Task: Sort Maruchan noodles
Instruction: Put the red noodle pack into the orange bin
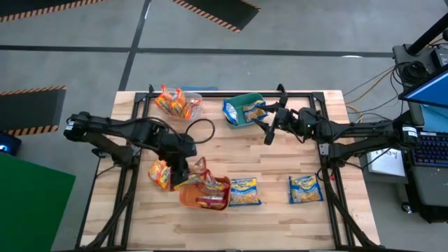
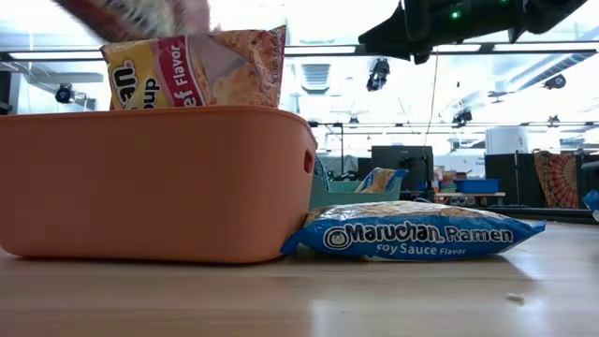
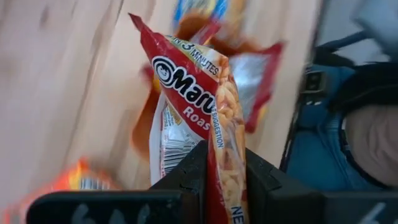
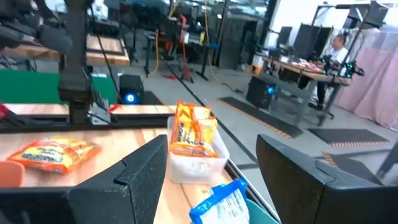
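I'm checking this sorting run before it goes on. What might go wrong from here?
The left gripper pinches a dark red packet by one end above the orange tub; it may slip or land outside. Packets already stand above the tub's rim in the low view, so another could topple out. The right gripper, open beside the teal tub, could nudge it.

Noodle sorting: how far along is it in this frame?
Partly done. Orange packets sit in the clear tub, blue ones in the teal tub, red ones in the orange tub. The left gripper holds a red packet above that tub. Two blue packets and an orange packet remain loose. The right gripper is open, empty.
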Tool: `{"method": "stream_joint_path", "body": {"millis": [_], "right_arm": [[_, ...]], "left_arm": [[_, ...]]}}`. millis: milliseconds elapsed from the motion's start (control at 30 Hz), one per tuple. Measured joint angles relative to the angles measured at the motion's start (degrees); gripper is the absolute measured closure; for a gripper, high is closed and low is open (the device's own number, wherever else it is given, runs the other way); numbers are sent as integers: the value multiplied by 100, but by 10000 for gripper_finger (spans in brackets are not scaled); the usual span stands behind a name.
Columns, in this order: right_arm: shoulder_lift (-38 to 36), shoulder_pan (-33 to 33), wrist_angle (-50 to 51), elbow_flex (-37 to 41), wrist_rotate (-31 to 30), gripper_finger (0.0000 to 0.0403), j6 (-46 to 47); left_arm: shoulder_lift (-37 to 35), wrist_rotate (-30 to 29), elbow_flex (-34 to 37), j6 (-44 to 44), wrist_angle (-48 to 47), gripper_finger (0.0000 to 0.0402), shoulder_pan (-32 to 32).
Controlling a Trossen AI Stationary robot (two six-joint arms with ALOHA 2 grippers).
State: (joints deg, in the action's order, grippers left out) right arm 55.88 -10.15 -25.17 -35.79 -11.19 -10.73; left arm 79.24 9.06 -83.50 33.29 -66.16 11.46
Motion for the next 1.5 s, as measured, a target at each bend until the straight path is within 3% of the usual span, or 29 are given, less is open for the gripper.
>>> {"method": "stream_joint_path", "body": {"millis": [300,767,1133,1367,1500], "right_arm": [[-147,0,1224,-300,-155,167,-80],[-140,-76,1297,-307,-397,168,-583],[-140,-303,1297,-304,-389,168,-531],[-138,-323,1320,-289,-382,168,-499],[-138,-330,1342,-283,-381,168,-425]], "left_arm": [[4,934,725,1614,-315,362,-20],[33,1712,1389,2616,201,362,-402],[269,2130,1390,2864,619,362,-435],[1000,2882,1390,2125,707,362,-560],[1360,2964,1390,1748,701,362,-678]]}}
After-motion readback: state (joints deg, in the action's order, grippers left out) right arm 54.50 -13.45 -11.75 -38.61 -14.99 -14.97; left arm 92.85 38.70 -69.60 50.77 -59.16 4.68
